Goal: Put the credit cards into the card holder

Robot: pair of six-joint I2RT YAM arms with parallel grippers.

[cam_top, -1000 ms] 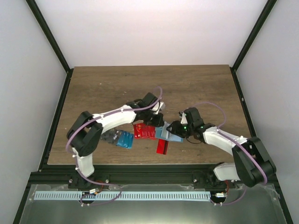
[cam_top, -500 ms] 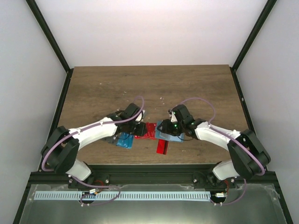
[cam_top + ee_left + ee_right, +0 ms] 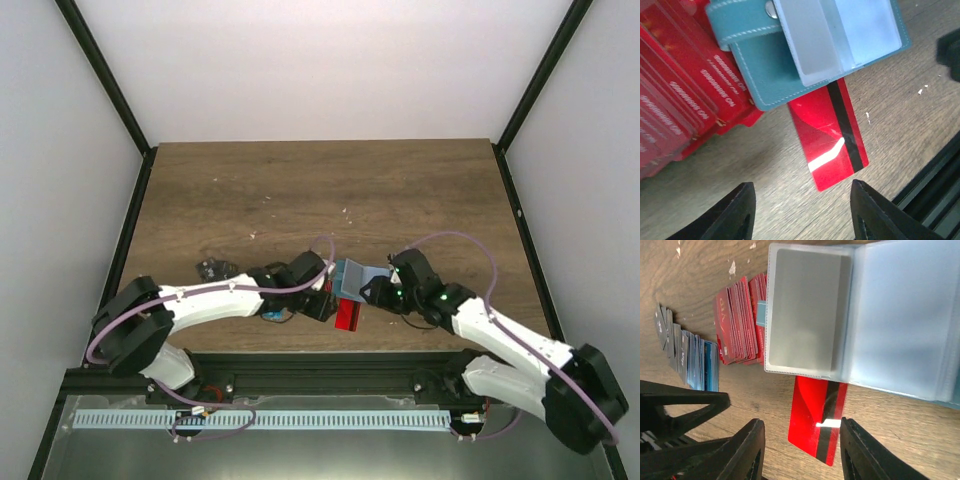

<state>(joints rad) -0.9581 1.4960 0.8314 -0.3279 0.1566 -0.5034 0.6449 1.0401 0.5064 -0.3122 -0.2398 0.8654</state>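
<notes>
Spread and empty, the left claw [image 3: 801, 192] hangs low over the surface [image 3: 765, 165], just short of a loose red card [image 3: 832, 145] lying flat with one end tucked under the card holder [image 3: 757, 75]. The right claw [image 3: 802, 432] has its fingers apart too, pinching nothing, and hovers over that same card from the other side. The holder lies open with its clear sleeves [image 3: 807, 310] showing and its strap side over the stack of red cards [image 3: 737, 322]. The blue cards [image 3: 702, 365] and dark cards [image 3: 662, 325] fan out beyond.

My worry is the crowding (two claws over one small card), since either could bump the other. The card looks glossy and sits flush on the wood, so fingers may skid off it or shove it further under the holder. Neither claw grips the holder, so a nudge might slide it or fold a sleeve shut.
</notes>
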